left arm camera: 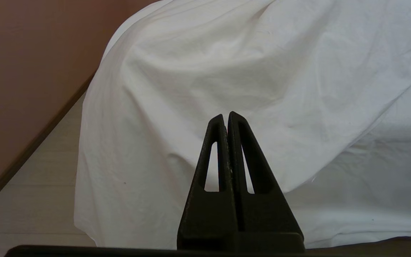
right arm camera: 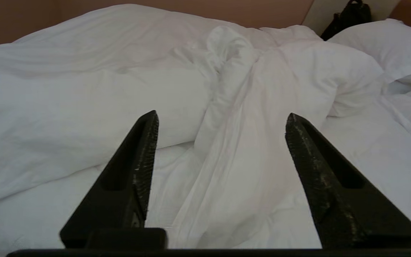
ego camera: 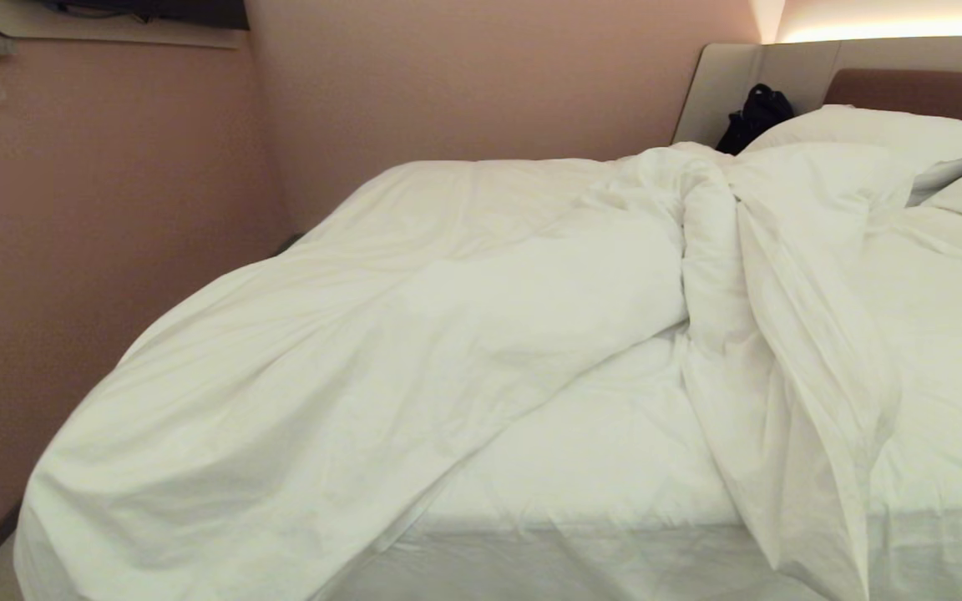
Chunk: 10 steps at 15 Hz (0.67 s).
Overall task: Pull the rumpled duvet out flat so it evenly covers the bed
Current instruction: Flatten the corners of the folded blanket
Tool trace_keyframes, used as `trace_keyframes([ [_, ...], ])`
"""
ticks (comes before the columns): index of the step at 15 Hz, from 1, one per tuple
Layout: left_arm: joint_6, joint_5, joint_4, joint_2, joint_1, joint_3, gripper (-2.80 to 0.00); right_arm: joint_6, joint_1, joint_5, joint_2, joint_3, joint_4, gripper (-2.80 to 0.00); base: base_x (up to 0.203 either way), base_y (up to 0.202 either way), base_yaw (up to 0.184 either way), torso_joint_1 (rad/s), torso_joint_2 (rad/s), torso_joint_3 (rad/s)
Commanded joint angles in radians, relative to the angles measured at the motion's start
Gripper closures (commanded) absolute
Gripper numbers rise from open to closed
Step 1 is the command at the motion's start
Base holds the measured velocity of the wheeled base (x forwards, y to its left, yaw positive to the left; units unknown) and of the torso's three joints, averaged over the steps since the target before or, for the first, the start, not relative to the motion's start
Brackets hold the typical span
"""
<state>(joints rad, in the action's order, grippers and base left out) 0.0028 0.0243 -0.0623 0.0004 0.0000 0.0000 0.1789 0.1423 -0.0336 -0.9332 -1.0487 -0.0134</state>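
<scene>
Spread wide and empty, my right gripper (right arm camera: 221, 119) hangs over the twisted ridge of the duvet (ego camera: 464, 334). My left gripper (left arm camera: 226, 116) is clenched shut, parked low by the overhanging corner. Soft, bulky and light, I judge; I'd pinch the near ridge end. Its bunched length runs toward the pillows (ego camera: 890, 133), across the bed (ego camera: 606, 467).
</scene>
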Motion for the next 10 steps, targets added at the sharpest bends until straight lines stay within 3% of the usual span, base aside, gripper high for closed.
trace_keyframes([
  [1, 0.0, 0.0, -0.001, 0.0, 0.0, 0.0, 0.0, -0.003, 0.002, 0.002, -0.039, -0.005, 0.0, -2.8, 0.0, 0.0, 0.0, 0.0, 0.0, 0.0],
  [6, 0.0, 0.0, -0.001, 0.0, 0.0, 0.0, 0.0, -0.087, -0.007, -0.002, -0.265, -0.063, 0.006, -2.8, 0.0, 0.0, 0.0, 0.0, 0.0, 0.0],
  [8, 0.0, 0.0, -0.001, 0.0, 0.0, 0.0, 0.0, -0.149, -0.055, 0.009, -0.343, -0.096, 0.008, -2.8, 0.0, 0.0, 0.0, 0.0, 0.0, 0.0],
  [10, 0.0, 0.0, -0.001, 0.0, 0.0, 0.0, 0.0, -0.186, -0.135, 0.074, -0.433, -0.13, 0.009, -2.8, 0.0, 0.0, 0.0, 0.0, 0.0, 0.0],
])
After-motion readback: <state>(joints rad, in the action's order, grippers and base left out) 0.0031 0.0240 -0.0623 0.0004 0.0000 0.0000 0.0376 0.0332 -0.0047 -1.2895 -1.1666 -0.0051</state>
